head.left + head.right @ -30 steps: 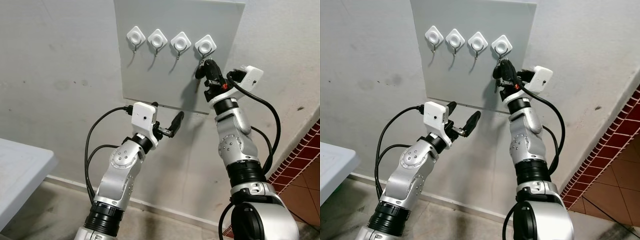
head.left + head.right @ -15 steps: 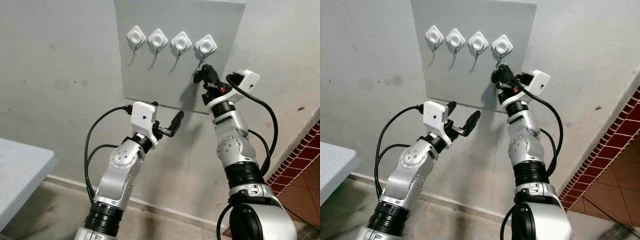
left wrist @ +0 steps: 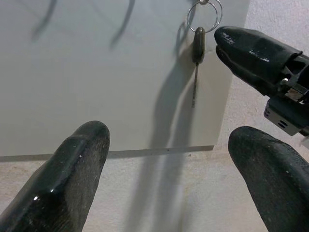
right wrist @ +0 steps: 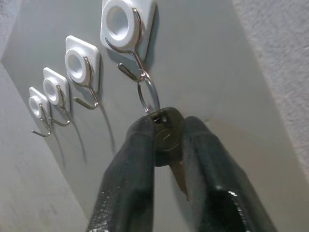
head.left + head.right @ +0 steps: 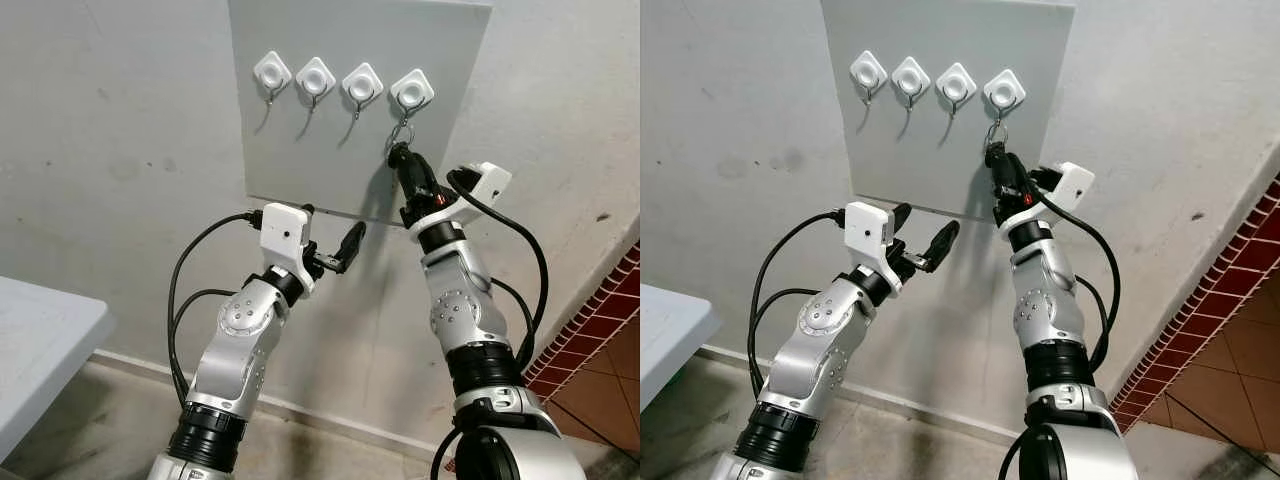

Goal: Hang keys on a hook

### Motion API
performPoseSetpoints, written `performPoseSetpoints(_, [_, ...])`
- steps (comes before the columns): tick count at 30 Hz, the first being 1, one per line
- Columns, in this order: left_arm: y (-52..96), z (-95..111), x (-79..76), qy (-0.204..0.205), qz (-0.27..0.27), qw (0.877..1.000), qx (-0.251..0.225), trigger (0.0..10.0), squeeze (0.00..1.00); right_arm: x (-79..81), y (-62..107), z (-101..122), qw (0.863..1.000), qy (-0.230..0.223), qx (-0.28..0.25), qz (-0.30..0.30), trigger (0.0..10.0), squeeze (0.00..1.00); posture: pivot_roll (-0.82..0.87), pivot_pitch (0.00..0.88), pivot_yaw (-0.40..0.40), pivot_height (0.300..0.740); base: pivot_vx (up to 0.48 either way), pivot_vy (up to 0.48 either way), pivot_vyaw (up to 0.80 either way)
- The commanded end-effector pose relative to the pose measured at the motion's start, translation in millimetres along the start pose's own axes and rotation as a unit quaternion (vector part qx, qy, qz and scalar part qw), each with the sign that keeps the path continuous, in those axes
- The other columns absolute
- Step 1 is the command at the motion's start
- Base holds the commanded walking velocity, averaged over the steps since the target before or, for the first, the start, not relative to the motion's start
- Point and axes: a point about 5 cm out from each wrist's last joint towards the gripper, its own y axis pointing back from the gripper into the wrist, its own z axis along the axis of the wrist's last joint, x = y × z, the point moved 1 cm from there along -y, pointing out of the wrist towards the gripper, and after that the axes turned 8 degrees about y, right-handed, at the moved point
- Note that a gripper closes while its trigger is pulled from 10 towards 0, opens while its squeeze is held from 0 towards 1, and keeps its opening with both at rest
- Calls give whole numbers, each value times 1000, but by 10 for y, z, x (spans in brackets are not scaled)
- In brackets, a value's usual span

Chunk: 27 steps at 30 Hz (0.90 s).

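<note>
Left tool [image 5: 335, 258]: raised in front of the wall below the panel, its two black fingers [image 3: 77, 164] spread apart with nothing between them, pointing up toward the panel's lower right part.
Right tool [image 4: 169, 140]: held up against the panel just under the rightmost hook; its two fingers [image 4: 130, 164] sit on either side of the key's dark head, and the wrist view does not settle whether they press it or stand slightly off it.
Key [image 3: 197, 53]: a single key with a dark head and a thin metal blade, hanging straight down against the panel.
Key ring [image 4: 148, 94]: a metal loop threaded over the wire of the rightmost hook, the key hanging from it.
Rightmost hook [image 5: 411, 92]: white diamond-shaped base with a curved wire hook, carrying the ring.
Other hooks [image 5: 316, 78]: three more of the same kind in a row to the left, each bare.
Panel [image 5: 320, 150]: pale grey board fixed flat on the wall, holding all four hooks along its upper part.
Wall [image 5: 120, 150]: rough grey plaster around the panel.
Surface [image 5: 40, 340]: a pale corner at the robot's left, well apart from the panel.
</note>
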Motion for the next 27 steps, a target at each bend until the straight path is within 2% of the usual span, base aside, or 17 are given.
performPoseSetpoints(1, [-35, 81, -12, -2, -3, 1000, -11, 10000, 0, -1, 20, 16, 1000, 13, -4, 1, 10000, 1000, -43, 0, 1, 740, 0, 0, 0])
performPoseSetpoints(10, [-13, 35, 87, 10, 17, 1000, -6, 10000, 0, -89, 261, -76, 999, 29, 7, -16, 10000, 1000, -46, 0, 4, 740, 0, 0, 0])
performPoseSetpoints(14, [-3, 1, 192, 26, 41, 999, -4, 10000, 0, -147, 443, -133, 998, 59, 15, -34, 10000, 1000, -52, 0, 11, 740, 0, 0, 0])
performPoseSetpoints(19, [14, -24, 276, 32, 56, 998, -1, 10000, 0, -180, 601, -148, 996, 72, 18, -53, 10000, 1000, -58, 0, 20, 740, 0, 0, 0])
performPoseSetpoints(22, [51, -34, 356, 43, 72, 996, -6, 10000, 0, -221, 745, -164, 991, 114, 27, -61, 10000, 1000, -62, 0, 21, 740, 0, 0, 0])
performPoseSetpoints(26, [111, -57, 428, 59, 89, 994, -8, 10000, 0, -229, 863, -166, 987, 140, 32, -66, 10000, 1000, -70, 0, 22, 740, 0, 0, 0])
performPoseSetpoints(27, [146, -76, 458, 65, 97, 993, -8, 10000, 0, -224, 913, -160, 985, 159, 34, -64, 10000, 1000, -70, 0, 22, 740, 0, 0, 0])
